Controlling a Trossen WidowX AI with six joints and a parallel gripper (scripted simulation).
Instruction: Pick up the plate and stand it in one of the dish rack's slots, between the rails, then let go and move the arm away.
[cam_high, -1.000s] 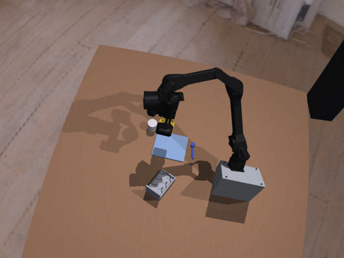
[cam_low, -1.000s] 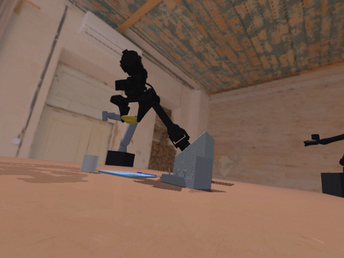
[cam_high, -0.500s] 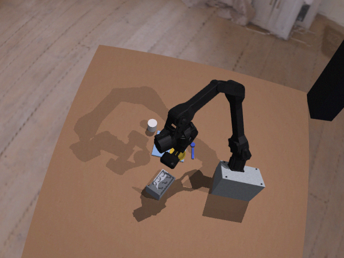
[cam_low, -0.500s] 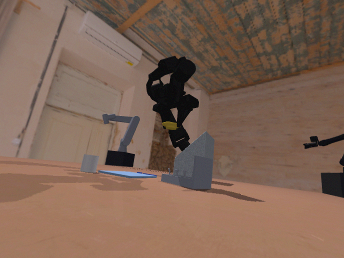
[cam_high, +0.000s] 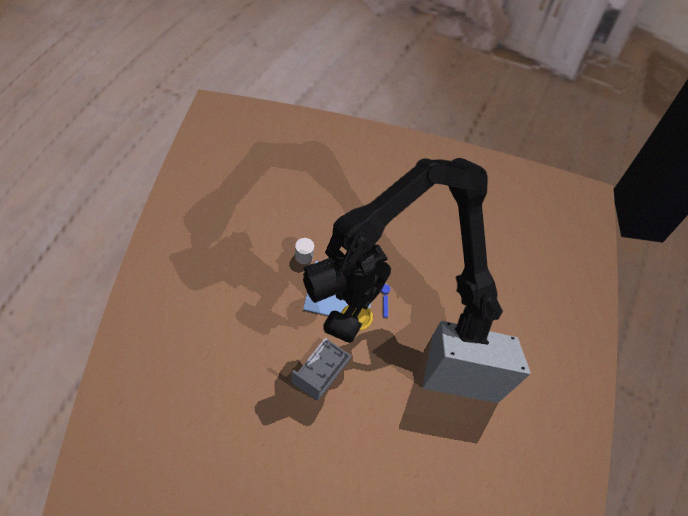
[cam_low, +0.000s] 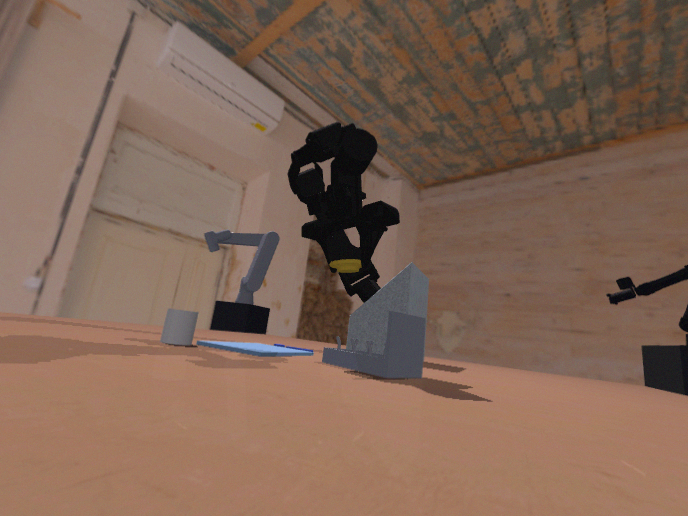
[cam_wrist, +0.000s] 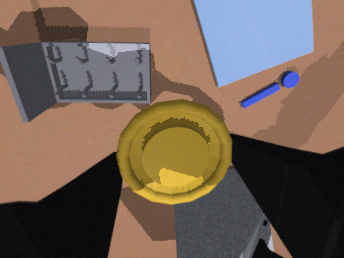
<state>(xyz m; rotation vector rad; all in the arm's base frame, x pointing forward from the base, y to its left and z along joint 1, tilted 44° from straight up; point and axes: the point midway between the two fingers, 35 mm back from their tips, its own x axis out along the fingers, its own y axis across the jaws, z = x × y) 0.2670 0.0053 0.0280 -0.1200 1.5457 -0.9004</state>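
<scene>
Up above the work surface, we've got the round yellow plate with the raised rim lying roughly flat between the fingers of our black parallel-jaw gripper, pinched at opposite edges, so it's carried securely, I'd guess. It still needs tipping upright to fit the grey dish rack with small upright rails. The flat light-blue board lies off to one side, not in our way.

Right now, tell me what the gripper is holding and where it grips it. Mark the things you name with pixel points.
The gripper (cam_low: 349, 261) (cam_wrist: 174, 149) holds the yellow plate (cam_low: 345, 265) (cam_wrist: 175, 152) by its rim, one finger at each of two opposite sides.
</scene>
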